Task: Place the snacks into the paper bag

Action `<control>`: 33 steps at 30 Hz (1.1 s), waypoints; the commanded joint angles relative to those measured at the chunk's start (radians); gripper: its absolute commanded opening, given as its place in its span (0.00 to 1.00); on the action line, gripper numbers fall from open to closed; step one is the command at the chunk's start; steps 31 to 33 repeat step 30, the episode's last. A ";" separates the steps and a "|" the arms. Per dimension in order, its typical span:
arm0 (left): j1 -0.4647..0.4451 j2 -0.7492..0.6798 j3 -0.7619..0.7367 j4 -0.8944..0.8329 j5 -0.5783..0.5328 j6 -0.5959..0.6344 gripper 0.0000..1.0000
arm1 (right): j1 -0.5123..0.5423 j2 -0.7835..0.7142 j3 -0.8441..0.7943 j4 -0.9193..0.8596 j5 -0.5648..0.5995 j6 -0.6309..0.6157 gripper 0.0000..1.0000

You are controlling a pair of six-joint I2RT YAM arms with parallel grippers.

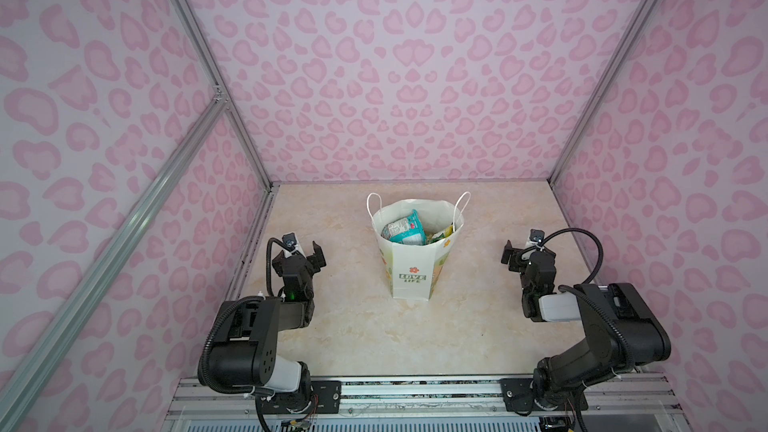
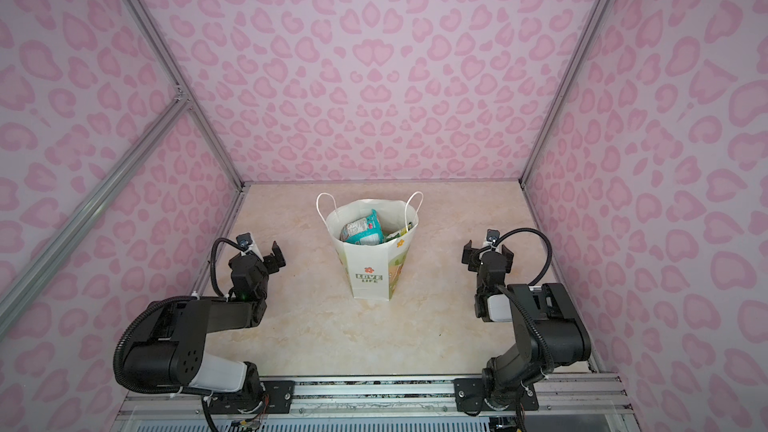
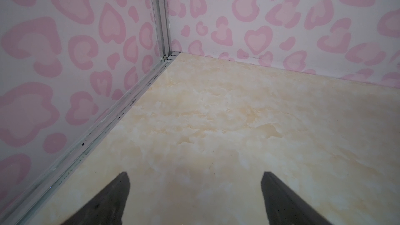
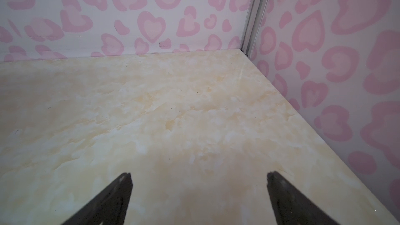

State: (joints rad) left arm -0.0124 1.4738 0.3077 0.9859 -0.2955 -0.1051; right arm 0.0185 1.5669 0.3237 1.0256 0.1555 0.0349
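White bag [image 1: 409, 272] holds snacks [image 1: 402, 229] | you see none left on table [image 1: 374, 326] | left gripper [image 3: 194, 176], right gripper [image 4: 199, 176] spread, empty | task looks done

Pink heart-print walls [image 1: 407, 76], joined by aluminium posts [image 1: 208, 68], enclose a cream marbled tabletop [image 1: 415, 326].

Read in both top views: green "LOVE LIFE" on the paper bag [image 1: 411, 272] [image 2: 370, 274] front, centre frame. Packet print illegible.
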 commanded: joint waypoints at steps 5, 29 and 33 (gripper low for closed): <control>-0.011 -0.002 -0.001 0.038 -0.014 0.013 0.97 | 0.023 0.001 -0.003 0.031 0.032 -0.013 0.99; -0.008 0.000 0.007 0.024 -0.003 0.013 0.97 | 0.024 0.004 -0.001 0.032 0.033 -0.015 0.99; -0.008 -0.001 0.005 0.027 -0.004 0.013 0.97 | 0.025 0.004 -0.001 0.031 0.033 -0.015 0.99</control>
